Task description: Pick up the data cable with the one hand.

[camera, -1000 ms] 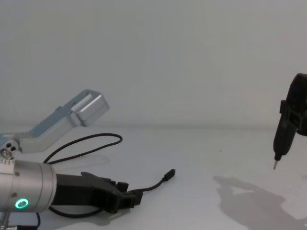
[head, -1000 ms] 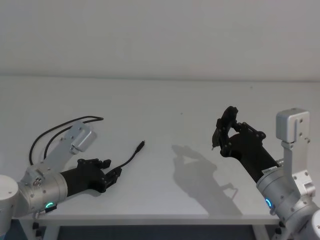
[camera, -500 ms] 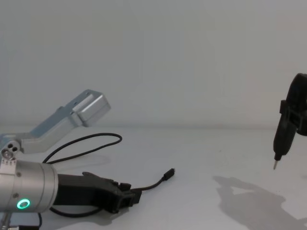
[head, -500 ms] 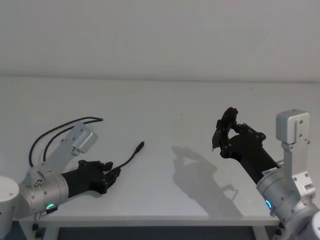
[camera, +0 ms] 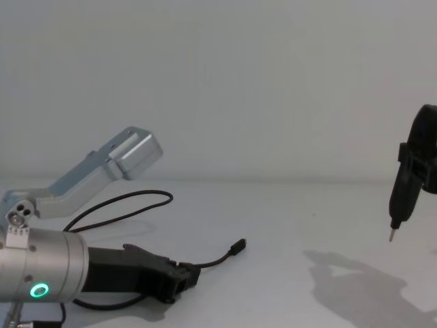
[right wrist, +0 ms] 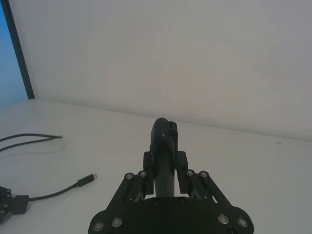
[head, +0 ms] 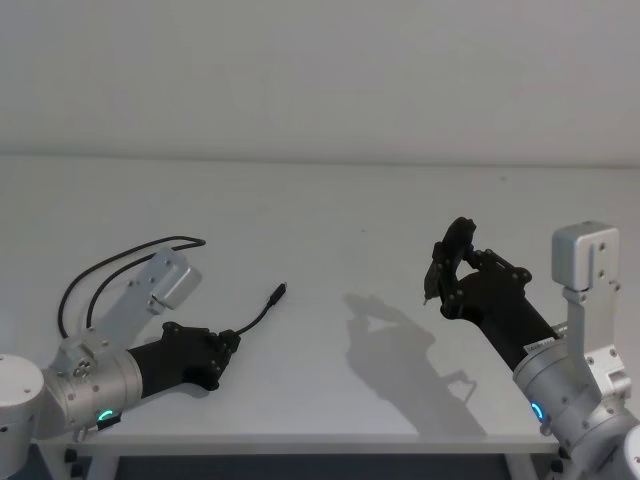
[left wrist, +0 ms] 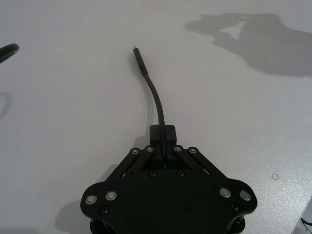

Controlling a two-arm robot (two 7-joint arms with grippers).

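The data cable [head: 256, 317] is a thin black cord on the white table [head: 340, 210]. Its small plug [head: 279, 292] lies free, and its loose loops [head: 110, 265] trail off to the far left. My left gripper [head: 228, 345], blocky and black on a silver wrist with a green light, lies low over the table and is shut on the cable a short way behind the plug. In the left wrist view the cord [left wrist: 154, 92] runs straight out from between the closed fingers [left wrist: 163, 132]. My right gripper [head: 447, 272] hangs above the table at the right, shut on a black tapered tool [camera: 403, 195] with a metal tip.
The silver bracket [camera: 130, 154] of the left arm rises over the cable loops [camera: 130, 203]. The right arm's shadow [head: 400, 340] falls on the bare table between the two arms. The table's front edge [head: 300, 436] runs just below the left wrist.
My left gripper has closed on the cable. The plug slid slightly with it. The right arm has not moved.
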